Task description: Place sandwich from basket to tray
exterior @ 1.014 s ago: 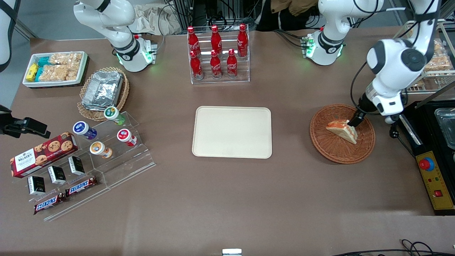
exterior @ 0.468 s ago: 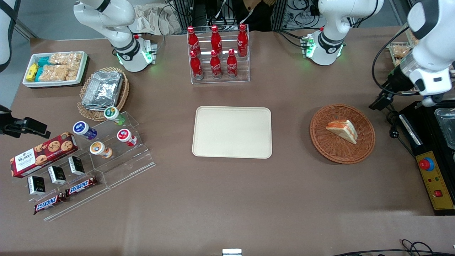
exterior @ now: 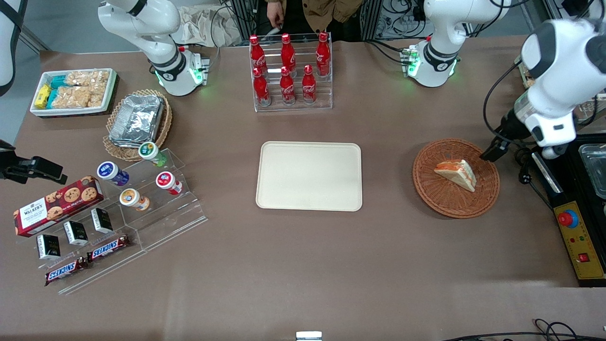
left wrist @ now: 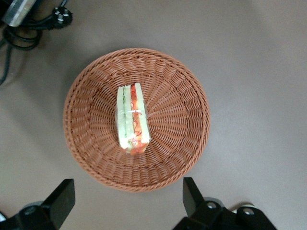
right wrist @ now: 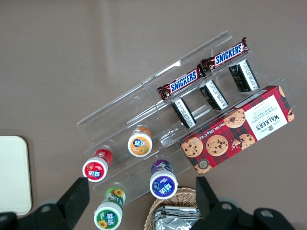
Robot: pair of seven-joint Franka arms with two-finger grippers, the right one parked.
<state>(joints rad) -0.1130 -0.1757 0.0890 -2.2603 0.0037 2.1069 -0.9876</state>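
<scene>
Sandwich [exterior: 456, 173] sits in the basket [exterior: 440, 195], right of centre in the front frame, roughly mid-basket and a bit toward the rim nearest the working arm. It's a triangular wedge of white bread lying with the cut face up: orange-red layer along the top edge, thin green line under it, pale bread tapering to a point toward the front camera. The wrist view shows the sandwich [left wrist: 132, 118] edge-on, with bread slabs outside, green and red-orange stripes down the middle, and what looks like clear wrap giving a slight sheen. It rests on the weave of the basket [left wrist: 177, 96], touching nothing else. Hand [exterior: 490, 153] is at the right of the front frame, above the basket's rim on the working arm's side, clear of the sandwich, holding nothing. In the wrist view the two dark fingers [left wrist: 60, 200] are spread wide apart, straddling the basket rim with bare bench [exterior: 303, 265] between them, so the hand is open. Tray [exterior: 265, 199] lies flat at frame centre in the front view, cream-beige with rounded corners, well apart from the basket toward the parked arm's end. A rack of red bottles [exterior: 289, 71] stands at top centre, farther from the camera than the tray.
</scene>
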